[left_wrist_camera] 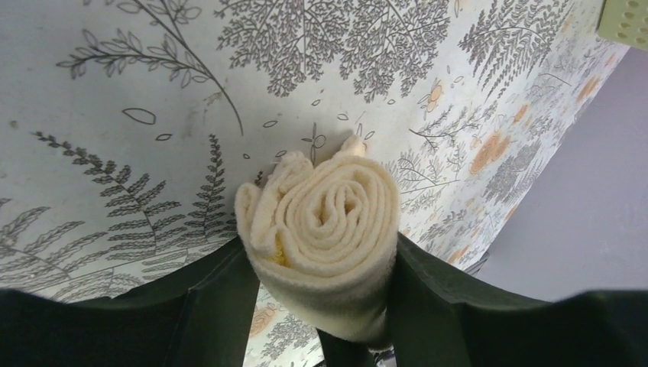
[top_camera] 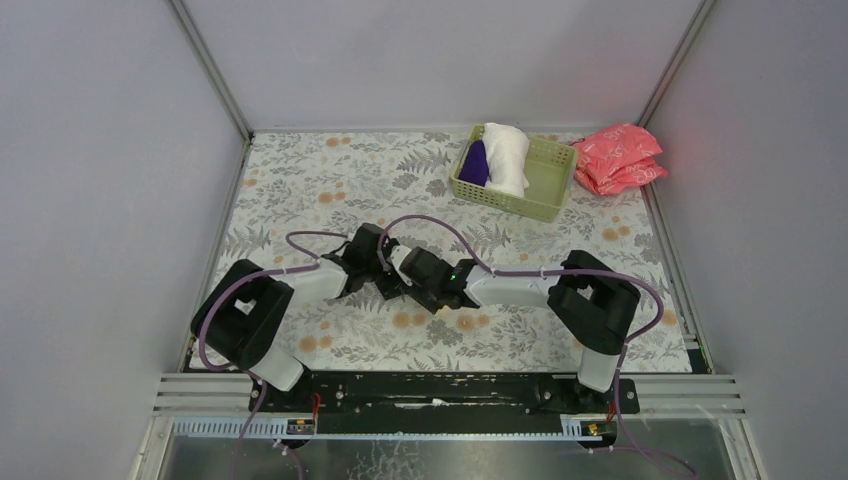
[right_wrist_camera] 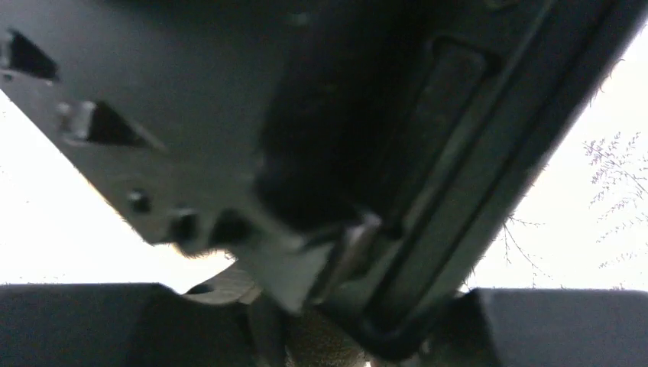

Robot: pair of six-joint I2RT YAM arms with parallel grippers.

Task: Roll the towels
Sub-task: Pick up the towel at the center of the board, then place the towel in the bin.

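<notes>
The rolled pale yellow towel (left_wrist_camera: 328, 237) is soft, nubby terry cloth, the floral table cover (left_wrist_camera: 153, 92) smooth and matt, the green basket (top_camera: 548, 180) perforated plastic, the pink-red packets (top_camera: 618, 158) glossy wrap.

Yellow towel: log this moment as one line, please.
left gripper: opening around yellow towel, rolled | right gripper: close beside left gripper, state unclear | white towel, purple towel: in basket
</notes>
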